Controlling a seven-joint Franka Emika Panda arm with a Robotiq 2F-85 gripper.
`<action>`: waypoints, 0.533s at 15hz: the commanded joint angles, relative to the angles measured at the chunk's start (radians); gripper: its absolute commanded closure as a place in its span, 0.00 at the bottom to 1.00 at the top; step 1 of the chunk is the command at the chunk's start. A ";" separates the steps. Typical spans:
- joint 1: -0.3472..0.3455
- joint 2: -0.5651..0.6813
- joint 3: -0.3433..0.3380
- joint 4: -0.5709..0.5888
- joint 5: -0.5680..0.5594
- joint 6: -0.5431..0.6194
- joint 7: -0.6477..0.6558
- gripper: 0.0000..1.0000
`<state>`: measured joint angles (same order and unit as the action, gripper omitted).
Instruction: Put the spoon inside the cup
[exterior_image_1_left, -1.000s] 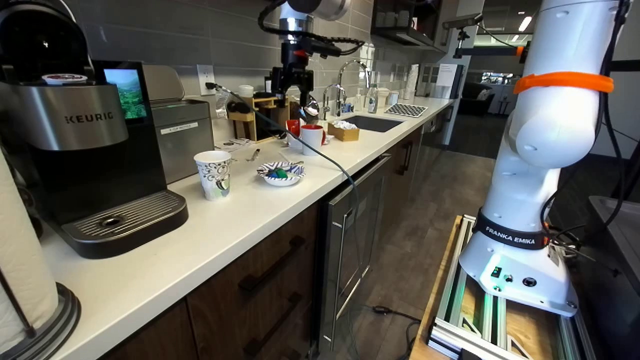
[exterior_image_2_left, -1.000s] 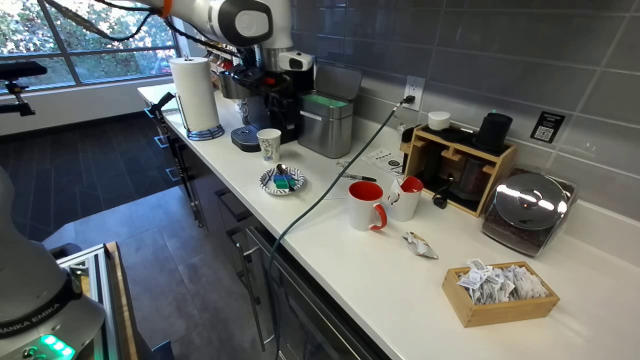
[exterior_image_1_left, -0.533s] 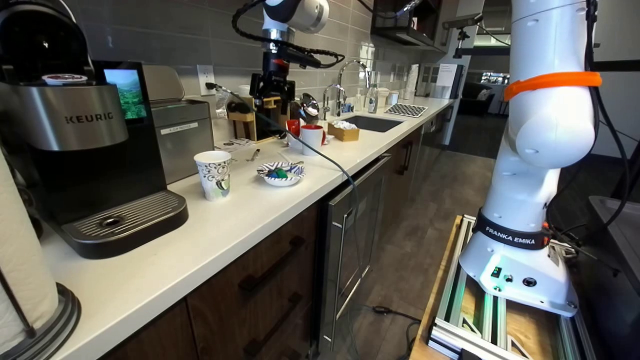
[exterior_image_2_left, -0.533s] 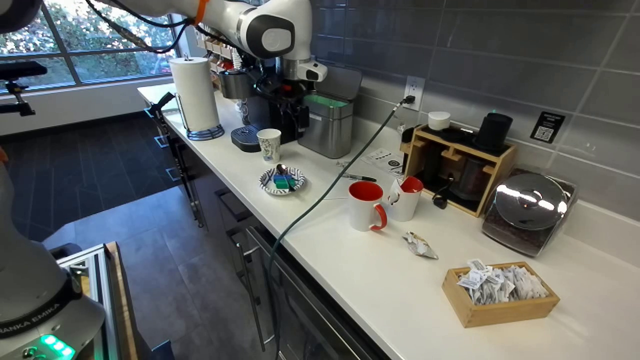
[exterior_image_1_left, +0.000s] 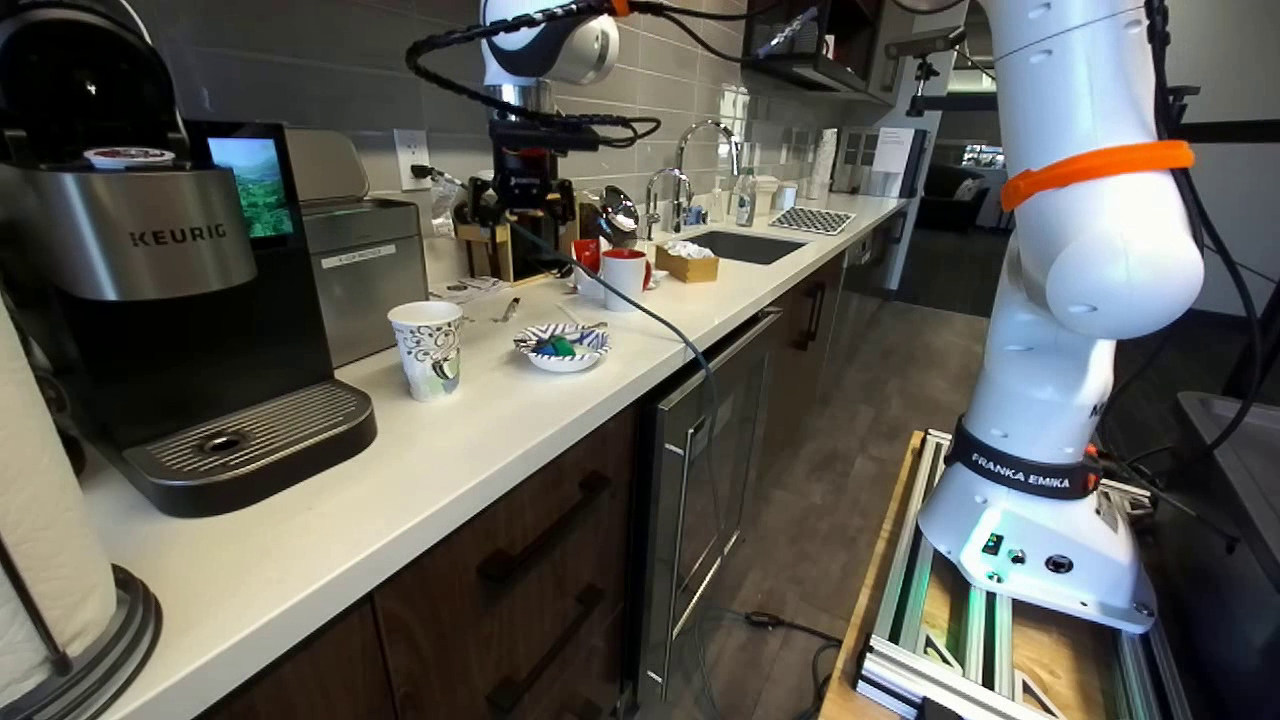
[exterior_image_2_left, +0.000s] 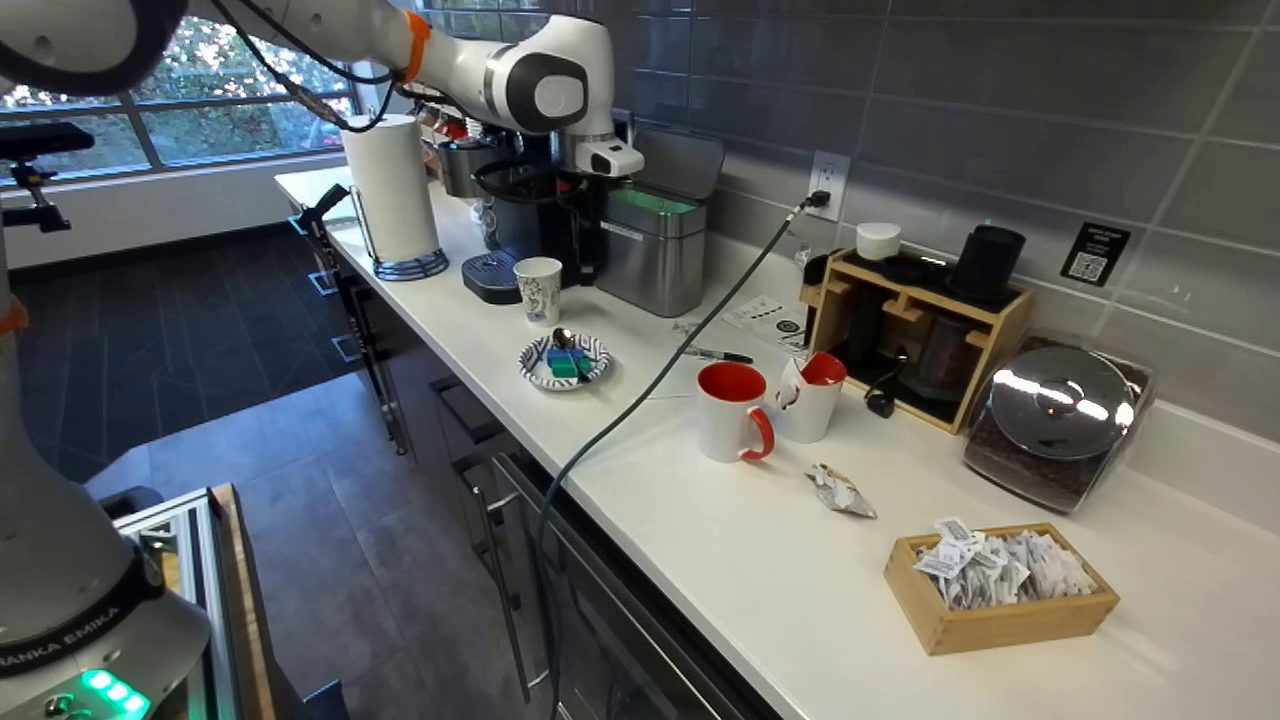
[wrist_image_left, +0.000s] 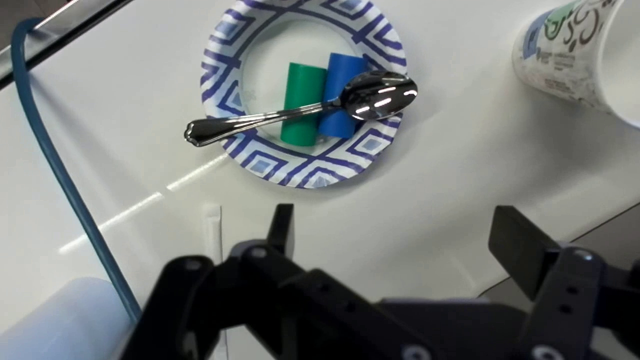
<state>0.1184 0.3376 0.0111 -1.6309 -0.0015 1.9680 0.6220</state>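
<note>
1. Fingers (wrist_image_left: 284, 225) stand wide apart in the wrist view, with white counter (wrist_image_left: 450, 165) showing between their tips; they hold nothing.
2. Compared with a second ago, my gripper (exterior_image_1_left: 522, 205) hangs lower in both exterior views and nearer the coffee machine (exterior_image_1_left: 190, 230). I read this as an approach, not yet a grasp.
3. Spoon (wrist_image_left: 350, 99): shiny metal, unmoved, lying across a patterned paper bowl (wrist_image_left: 310, 172) on top of a green cylinder (wrist_image_left: 302, 92) and a blue cylinder (wrist_image_left: 345, 72). Its handle pokes past one rim; its head reaches the opposite rim.
4. Paper cup (wrist_image_left: 565, 60): upright near the bowl, apart from it, also unmoved. I take it as my target, though two red-and-white mugs (exterior_image_2_left: 725, 430) stand further along the counter.
5. Since the gap between my fingers lies to one side of the bowl, I judge I must shift over and descend. The cylinders could roll as I pinch the spoon.
6. Counter: a dark teal cable (wrist_image_left: 77, 202) stretches over it between bowl and mugs; beyond the mugs lie a foil packet (exterior_image_2_left: 840, 490) and a wooden box (exterior_image_2_left: 1010, 628) of paper sachets (exterior_image_2_left: 1000, 570).
7. Room: a kitchen, with a grey tiled wall (exterior_image_2_left: 1000, 60), a paper towel roll (exterior_image_2_left: 390, 190), a sink (exterior_image_1_left: 755, 247) further down, and a window (exterior_image_2_left: 230, 130).
</note>
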 joint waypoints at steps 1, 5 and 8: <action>0.019 0.128 -0.043 0.131 -0.029 -0.051 0.177 0.00; 0.003 0.239 -0.083 0.241 0.000 -0.096 0.325 0.00; -0.018 0.334 -0.079 0.352 0.051 -0.176 0.389 0.00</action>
<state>0.1141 0.5658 -0.0721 -1.4228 -0.0017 1.8948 0.9454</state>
